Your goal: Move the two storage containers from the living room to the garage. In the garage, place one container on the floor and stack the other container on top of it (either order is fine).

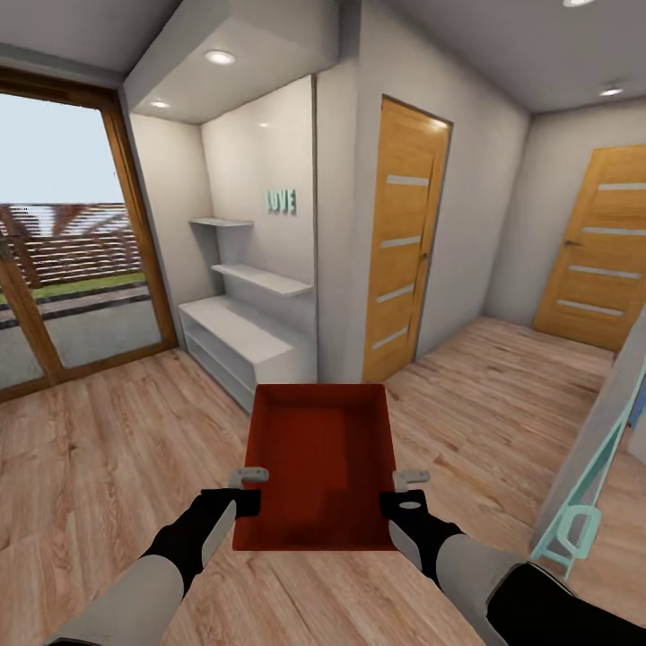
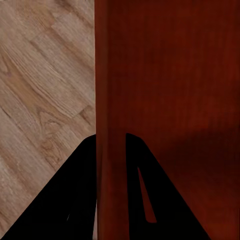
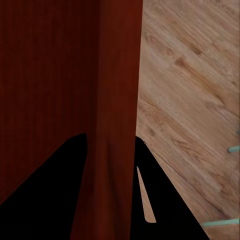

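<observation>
I hold the container (image 1: 318,467) out in front of me, above the plank floor (image 1: 108,449), with my left gripper (image 1: 252,489) on its left wall and my right gripper (image 1: 405,493) on its right wall. Beyond it stands a shelf unit (image 1: 242,332), a glass door (image 1: 63,242) to its left, a wooden door (image 1: 404,242) to its right, another door (image 1: 601,251) farther right.

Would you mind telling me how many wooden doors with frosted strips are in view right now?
2. One door stands in the wall just beyond the red container the robot carries; the other door is farther off at the right, at the hallway's end. Others may lie outside the frame.
</observation>
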Robot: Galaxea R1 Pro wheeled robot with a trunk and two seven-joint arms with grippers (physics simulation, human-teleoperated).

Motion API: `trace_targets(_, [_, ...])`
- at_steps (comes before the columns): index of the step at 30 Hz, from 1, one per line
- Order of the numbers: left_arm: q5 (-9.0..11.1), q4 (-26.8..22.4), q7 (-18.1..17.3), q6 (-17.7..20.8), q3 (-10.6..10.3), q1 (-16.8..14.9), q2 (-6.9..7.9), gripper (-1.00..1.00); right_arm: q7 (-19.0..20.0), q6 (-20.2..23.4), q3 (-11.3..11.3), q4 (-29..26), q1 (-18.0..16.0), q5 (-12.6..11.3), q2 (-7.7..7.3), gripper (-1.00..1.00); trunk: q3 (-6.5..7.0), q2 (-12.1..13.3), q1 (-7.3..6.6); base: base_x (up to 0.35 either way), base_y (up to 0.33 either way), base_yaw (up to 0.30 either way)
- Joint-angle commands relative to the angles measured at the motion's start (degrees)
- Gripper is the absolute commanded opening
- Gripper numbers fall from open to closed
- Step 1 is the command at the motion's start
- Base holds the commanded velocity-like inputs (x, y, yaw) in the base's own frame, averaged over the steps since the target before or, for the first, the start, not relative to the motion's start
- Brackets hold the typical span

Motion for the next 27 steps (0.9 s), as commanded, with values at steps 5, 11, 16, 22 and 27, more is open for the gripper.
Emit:
trace_targets(5, [-0.8, -0.4, 0.7, -1.9, -0.1, -0.1, -0.3, -1.0, -5.5, 0.0, 0.6, 0.3, 0.0, -1.5, 0.14, -1.0, -0.09, -0.1, 0.05, 0.322, 0.0, -0.106])
trace_targets(11, [-0.8, -0.4, 0.7, -1.9, -0.1, -0.1, -0.3, -1.0, -5.5, 0.0, 0.6, 0.3, -0.1, -1.5, 0.17, -1.0, -0.09, -0.1, 0.05, 0.322, 0.0, -0.23])
trace_targets(16, [-0.8, -0.4, 0.7, -1.9, -0.1, 0.0, -0.3, -1.0, -5.5, 0.0, 0.6, 0.3, 0.0, -1.5, 0.17, -1.0, -0.09, -0.1, 0.05, 0.322, 0.0, -0.207])
trace_targets(22, [-0.8, -0.4, 0.8, -1.9, -0.1, 0.0, -0.3, -1.0, -5.5, 0.0, 0.6, 0.3, 0.0, -1.5, 0.17, -1.0, -0.09, -0.1, 0.05, 0.322, 0.0, -0.021])
trace_targets(27, [-0.8, -0.4, 0.8, -1.9, -0.1, 0.0, -0.3, -1.0, -5.5, 0.0, 0.6, 0.3, 0.0, -1.5, 0.17, -1.0, -0.09, -0.1, 0.05, 0.322, 0.0, -0.001])
